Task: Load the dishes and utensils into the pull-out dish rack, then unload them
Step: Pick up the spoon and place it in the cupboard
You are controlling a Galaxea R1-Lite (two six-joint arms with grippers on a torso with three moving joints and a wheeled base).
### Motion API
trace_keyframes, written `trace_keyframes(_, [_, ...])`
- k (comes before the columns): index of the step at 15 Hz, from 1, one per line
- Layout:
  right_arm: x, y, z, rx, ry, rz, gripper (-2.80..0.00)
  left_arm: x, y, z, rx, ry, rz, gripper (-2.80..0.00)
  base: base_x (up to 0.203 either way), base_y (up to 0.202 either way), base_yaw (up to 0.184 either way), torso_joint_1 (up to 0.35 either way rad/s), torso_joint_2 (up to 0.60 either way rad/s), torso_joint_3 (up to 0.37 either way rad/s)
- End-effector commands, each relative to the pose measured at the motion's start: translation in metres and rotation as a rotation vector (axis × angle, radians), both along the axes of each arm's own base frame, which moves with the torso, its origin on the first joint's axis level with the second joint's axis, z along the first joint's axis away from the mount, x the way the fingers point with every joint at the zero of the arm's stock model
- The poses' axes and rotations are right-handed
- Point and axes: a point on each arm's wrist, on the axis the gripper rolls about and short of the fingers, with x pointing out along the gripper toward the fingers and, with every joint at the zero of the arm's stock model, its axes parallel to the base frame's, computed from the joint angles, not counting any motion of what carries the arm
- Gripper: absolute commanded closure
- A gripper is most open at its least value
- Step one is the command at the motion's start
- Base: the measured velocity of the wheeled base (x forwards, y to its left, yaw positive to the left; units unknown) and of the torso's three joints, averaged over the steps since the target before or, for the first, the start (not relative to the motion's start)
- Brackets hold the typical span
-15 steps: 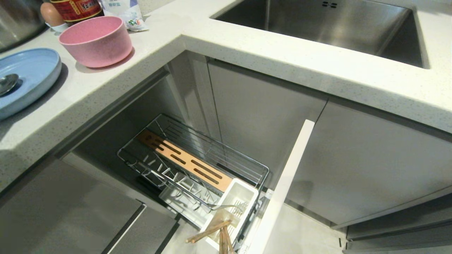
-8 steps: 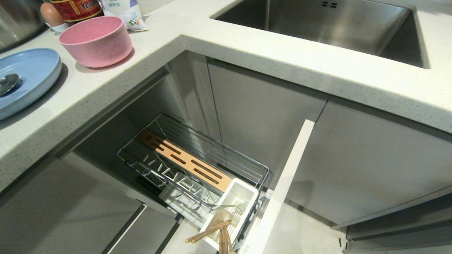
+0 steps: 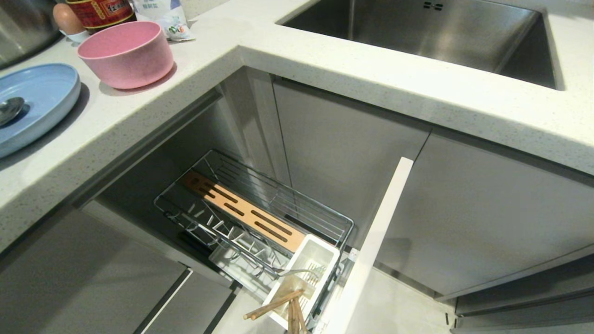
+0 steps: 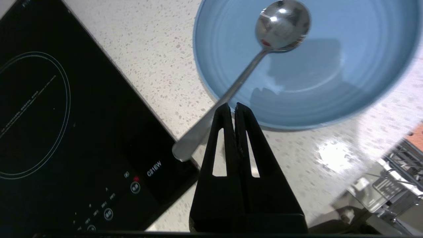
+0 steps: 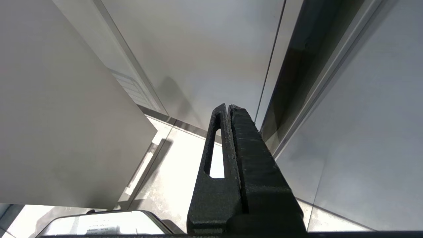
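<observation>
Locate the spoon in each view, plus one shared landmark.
Head view: spoon at far left edge, bowl resting in the blue plate.
Left wrist view: spoon top centre, handle overhanging the plate's rim.
Right wrist view: not visible.
Shared landmark: blue plate.

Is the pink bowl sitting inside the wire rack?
No, the pink bowl sits up on the countertop, while the pull-out dish rack is down below it.

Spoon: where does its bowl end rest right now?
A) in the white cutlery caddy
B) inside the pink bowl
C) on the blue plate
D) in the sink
C: the spoon has its bowl end on the blue plate, its handle reaching out over the plate's rim above the counter.
</observation>
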Motion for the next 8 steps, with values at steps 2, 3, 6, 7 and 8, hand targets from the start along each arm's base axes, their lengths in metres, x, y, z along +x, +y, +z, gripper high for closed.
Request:
trace_keyframes(2, [0.0,0.0,0.0,0.0,-0.005,0.0,0.0,0.022,0.019,-0.003,-0.081,0.041,-0.09,0.0,0.0,0.0,0.0,0.0,0.0,0.0])
trace_keyframes(3, [0.0,0.0,0.0,0.0,-0.005,0.0,0.0,0.024,0.02,-0.003,-0.098,0.041,-0.123,0.0,0.0,0.0,0.0,0.0,0.0,0.0])
trace_keyframes(6, [0.0,0.0,0.0,0.0,-0.004,-0.001,0.0,0.03,0.023,-0.005,-0.101,0.055,-0.199,0.0,0.0,0.0,0.0,0.0,0.0,0.0])
trace_keyframes(7, [0.0,0.0,0.0,0.0,-0.005,0.0,0.0,0.031,0.024,-0.006,-0.097,0.061,-0.206,-2.8,0.0,0.0,0.0,0.0,0.0,0.0])
trace_keyframes(8, [0.0,0.0,0.0,0.0,-0.005,0.0,0.0,0.032,0.025,-0.007,-0.097,0.063,-0.205,-2.8,0.0,0.0,0.0,0.0,0.0,0.0])
